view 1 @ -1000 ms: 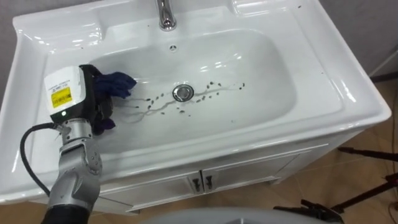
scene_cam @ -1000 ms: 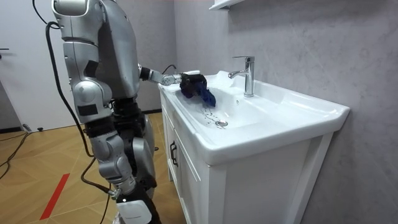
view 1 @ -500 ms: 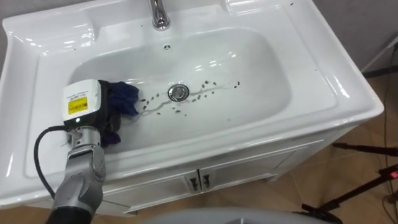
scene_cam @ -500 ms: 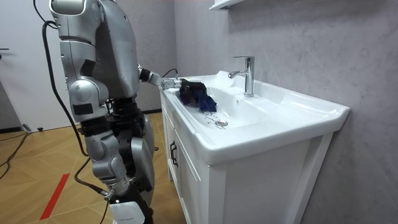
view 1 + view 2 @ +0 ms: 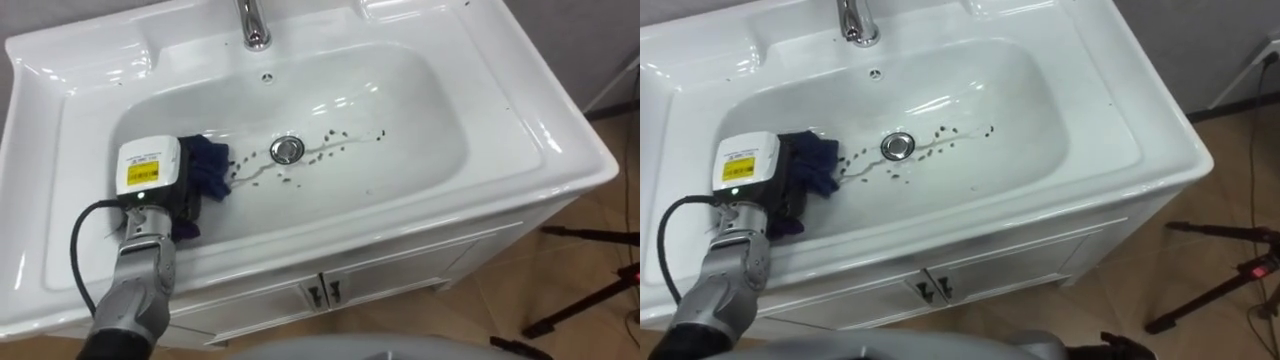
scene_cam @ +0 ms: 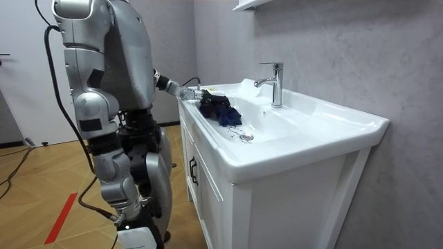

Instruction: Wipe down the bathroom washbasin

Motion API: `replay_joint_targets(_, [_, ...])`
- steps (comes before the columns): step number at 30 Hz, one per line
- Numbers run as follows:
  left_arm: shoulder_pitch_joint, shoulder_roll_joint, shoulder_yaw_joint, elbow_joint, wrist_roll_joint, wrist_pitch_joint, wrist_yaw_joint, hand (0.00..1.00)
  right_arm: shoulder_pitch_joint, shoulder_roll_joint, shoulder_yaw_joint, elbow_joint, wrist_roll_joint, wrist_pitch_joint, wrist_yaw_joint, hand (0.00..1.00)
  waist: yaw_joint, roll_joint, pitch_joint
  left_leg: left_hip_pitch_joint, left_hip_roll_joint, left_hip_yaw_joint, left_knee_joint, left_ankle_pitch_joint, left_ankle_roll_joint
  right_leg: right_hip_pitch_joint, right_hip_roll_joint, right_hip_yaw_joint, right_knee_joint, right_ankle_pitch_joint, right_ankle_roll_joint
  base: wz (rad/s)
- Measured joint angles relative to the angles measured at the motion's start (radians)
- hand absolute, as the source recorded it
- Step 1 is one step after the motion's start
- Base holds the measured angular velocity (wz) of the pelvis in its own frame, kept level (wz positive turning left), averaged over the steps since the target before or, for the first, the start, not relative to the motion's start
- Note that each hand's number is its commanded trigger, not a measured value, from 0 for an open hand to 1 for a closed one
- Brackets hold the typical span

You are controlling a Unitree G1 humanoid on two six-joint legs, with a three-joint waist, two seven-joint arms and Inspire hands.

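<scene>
Site: bathroom-type wash corner | Evidence: white basin [image 5: 560,150] with chrome tap [image 6: 275,83] and drain [image 5: 287,150], set on a white cabinet [image 6: 297,200] with handled doors | Surrounds: grey textured wall [image 6: 346,48], wood-pattern floor [image 6: 41,173], shelf [image 6: 249,5] overhead | Note: dark stand legs [image 5: 590,300] and red floor strip [image 6: 61,218] point to a test set-up.

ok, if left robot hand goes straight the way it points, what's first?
Likely the white ceramic basin's rear wall, left of the chrome faucet; left robot hand grips the dark blue cloth. Depth unclear.
</scene>
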Motion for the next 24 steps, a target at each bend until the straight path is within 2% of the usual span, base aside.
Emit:
replay_joint_targets(8, [-0.026,0.0,-0.034,0.017,0.001,0.025,-0.057,1.0,0.014,0.002,0.019,0.002,-0.053,0.045,-0.017,0.0,-0.006,-0.002,0.0004,0.005,0.0,0.004,0.0,0.0,0.0,0.002,-0.001,0.001,0.003,0.0,0.0,0.0])
replay_joint_targets(12, [-0.027,0.0,-0.037,0.014,0.0,0.036,-0.089,1.0,0.015,0.002,0.021,0.006,-0.103,0.075,-0.015,0.0,-0.026,-0.002,0.0007,0.004,0.0,0.004,0.002,0.0,0.0,0.002,-0.001,0.001,0.004,0.0,0.0,0.0])
replay_joint_targets(16, [-0.036,-0.007,-0.039,0.013,-0.001,0.047,-0.12,1.0,0.016,0.007,0.02,0.009,-0.137,0.088,-0.015,0.0,-0.029,-0.002,0.0011,0.006,0.0,0.014,0.002,0.0,0.0,0.0,-0.001,0.008,0.003,0.0,0.0,-0.05])
replay_joint_targets(19, [-0.049,-0.008,-0.052,0.014,-0.075,0.06,-0.142,1.0,0.015,0.009,0.037,0.007,-0.138,0.1,-0.014,0.0,-0.03,-0.004,0.0034,0.014,0.0,0.016,-0.001,0.0,0.0,0.003,-0.002,0.014,0.008,-0.001,0.001,-0.05])
replay_joint_targets(24, [-0.062,-0.013,-0.052,0.015,-0.291,0.052,-0.151,1.0,0.014,0.02,0.04,-0.013,-0.159,0.109,-0.013,0.0,-0.03,-0.009,0.007,0.016,-0.001,0.028,-0.001,0.0,0.0,-0.005,-0.001,0.025,0.017,-0.006,0.002,-0.06])
